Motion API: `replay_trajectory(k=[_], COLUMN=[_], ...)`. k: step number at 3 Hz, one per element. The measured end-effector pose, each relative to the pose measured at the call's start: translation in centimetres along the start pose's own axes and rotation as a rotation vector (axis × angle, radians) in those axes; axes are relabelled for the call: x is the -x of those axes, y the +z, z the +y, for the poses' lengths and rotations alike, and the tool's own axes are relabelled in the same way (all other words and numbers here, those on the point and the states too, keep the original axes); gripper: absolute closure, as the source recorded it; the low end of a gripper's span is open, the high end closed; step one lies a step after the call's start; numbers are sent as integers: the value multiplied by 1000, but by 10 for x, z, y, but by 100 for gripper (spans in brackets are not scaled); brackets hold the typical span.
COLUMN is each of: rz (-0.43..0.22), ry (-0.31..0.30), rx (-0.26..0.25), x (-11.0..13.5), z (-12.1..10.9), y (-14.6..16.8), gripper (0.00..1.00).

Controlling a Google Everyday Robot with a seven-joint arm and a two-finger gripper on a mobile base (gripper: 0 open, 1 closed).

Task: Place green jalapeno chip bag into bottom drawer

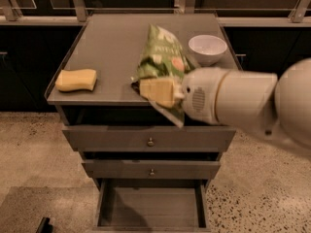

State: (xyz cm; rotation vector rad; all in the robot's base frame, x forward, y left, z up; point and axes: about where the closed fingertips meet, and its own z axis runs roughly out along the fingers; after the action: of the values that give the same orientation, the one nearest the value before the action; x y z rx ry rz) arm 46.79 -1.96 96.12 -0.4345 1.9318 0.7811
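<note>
The green jalapeno chip bag (162,62) is green and white foil, held up in the air over the front right of the cabinet top. My gripper (156,91) is shut on the bag's lower part, its pale yellow fingers (154,89) clamped on the foil. The white arm comes in from the right. The bottom drawer (151,207) stands pulled open below, with a plain bare floor. The bag is well above the drawer, at about the level of the cabinet's front edge.
A yellow sponge (76,79) lies on the left of the cabinet top (112,47). A white bowl (207,49) sits at the back right. The two upper drawers (150,141) with round knobs are shut. Speckled floor lies around the cabinet.
</note>
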Motion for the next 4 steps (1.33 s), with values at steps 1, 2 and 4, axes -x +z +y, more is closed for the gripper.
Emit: replay_trajectory(k=[1,2,4], rz=[46,68,113], ry=[171,296,276], rx=[-122,-203,-205], x=[-76,-133,-140], z=[-38,-62,-59], y=[-11,-21,-16], gripper=[100,100,100])
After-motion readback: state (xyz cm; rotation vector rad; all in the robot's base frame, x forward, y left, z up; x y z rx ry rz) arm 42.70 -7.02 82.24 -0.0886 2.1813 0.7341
